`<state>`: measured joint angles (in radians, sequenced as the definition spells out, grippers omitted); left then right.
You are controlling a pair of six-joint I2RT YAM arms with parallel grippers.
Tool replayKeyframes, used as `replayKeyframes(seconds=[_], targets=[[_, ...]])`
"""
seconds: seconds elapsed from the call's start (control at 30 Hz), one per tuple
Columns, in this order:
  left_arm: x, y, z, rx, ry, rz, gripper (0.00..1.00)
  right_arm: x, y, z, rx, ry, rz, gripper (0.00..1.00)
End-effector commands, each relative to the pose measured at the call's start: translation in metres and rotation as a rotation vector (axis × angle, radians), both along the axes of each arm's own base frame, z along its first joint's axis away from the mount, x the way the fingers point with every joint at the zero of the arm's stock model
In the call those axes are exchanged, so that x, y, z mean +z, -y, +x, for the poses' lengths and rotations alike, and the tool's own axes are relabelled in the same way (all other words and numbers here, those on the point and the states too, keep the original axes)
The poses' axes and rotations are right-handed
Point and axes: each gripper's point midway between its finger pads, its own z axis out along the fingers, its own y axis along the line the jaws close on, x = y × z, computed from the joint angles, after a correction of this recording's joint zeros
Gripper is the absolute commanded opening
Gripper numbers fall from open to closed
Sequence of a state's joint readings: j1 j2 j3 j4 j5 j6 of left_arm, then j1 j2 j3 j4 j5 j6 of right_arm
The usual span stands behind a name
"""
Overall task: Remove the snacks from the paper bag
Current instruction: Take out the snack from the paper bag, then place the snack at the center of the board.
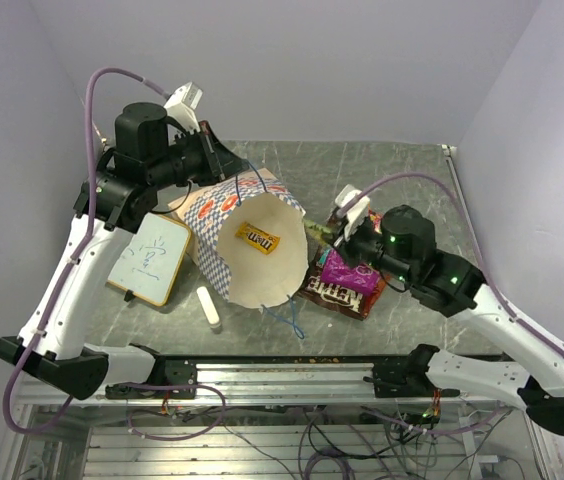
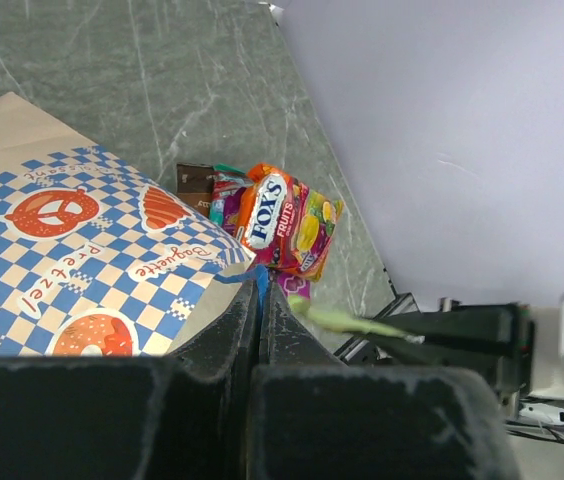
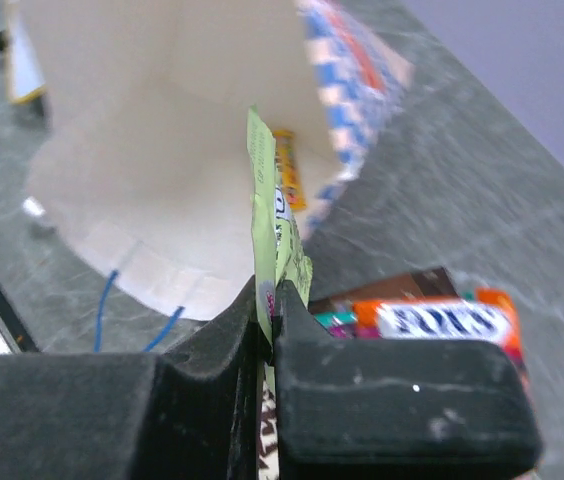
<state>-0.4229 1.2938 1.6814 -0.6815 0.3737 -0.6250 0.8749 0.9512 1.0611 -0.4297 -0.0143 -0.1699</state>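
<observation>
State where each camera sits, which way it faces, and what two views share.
Top external: above and behind, looking down at the paper bag; both arms show.
Left wrist: past the left gripper, shut on the bag's blue string handle, toward the wall.
Right wrist: past the right gripper, clamping a green packet, into the bag's mouth.
Shared: both wrists see the Fox's packet.

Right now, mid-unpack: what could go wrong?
Left gripper pinches only the blue string handle of the cream blue-chequered paper bag; the thin string might tear or slip. Right gripper holds the flat green packet by one edge; it could slide out. The yellow packet lies deep inside the bag, possibly awkward to reach.
</observation>
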Motion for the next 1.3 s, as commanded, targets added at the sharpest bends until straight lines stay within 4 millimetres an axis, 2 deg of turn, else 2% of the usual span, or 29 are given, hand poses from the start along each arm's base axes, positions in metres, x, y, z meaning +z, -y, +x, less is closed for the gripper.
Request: replayKeyframes(seconds=[0.0, 0.17, 0.4, 0.7, 0.9, 1.13, 1.27], targets=[[0.009, -0.005, 0.0, 0.026, 0.031, 0.026, 0.07, 0.006, 0.067, 0.028, -0.449, -0.046, -0.06, 0.0], [0.01, -0.004, 0.002, 0.024, 0.036, 0.024, 0.07, 0.005, 0.108, 0.049, -0.742, -0.032, -0.23, 0.0], [0.008, -0.003, 0.004, 0.013, 0.038, 0.047, 0.07, -0.026, 0.126, 0.064, -0.889, 0.001, -0.473, 0.0], [0.002, 0.002, 0.006, -0.006, 0.022, 0.027, 0.07, -0.041, 0.136, 0.079, -0.936, 0.104, -0.696, 0.0], [0.003, 0.005, 0.01, -0.01, 0.027, 0.023, 0.07, -0.053, 0.137, 0.098, -0.921, 0.142, -0.745, 0.0], [0.006, 0.007, 0.015, -0.01, 0.038, 0.016, 0.07, -0.083, 0.135, 0.107, -0.895, 0.125, -0.828, 0.0], [0.006, 0.007, 0.016, -0.007, 0.041, 0.019, 0.07, -0.095, 0.13, 0.105, -0.866, 0.09, -0.81, 0.06]])
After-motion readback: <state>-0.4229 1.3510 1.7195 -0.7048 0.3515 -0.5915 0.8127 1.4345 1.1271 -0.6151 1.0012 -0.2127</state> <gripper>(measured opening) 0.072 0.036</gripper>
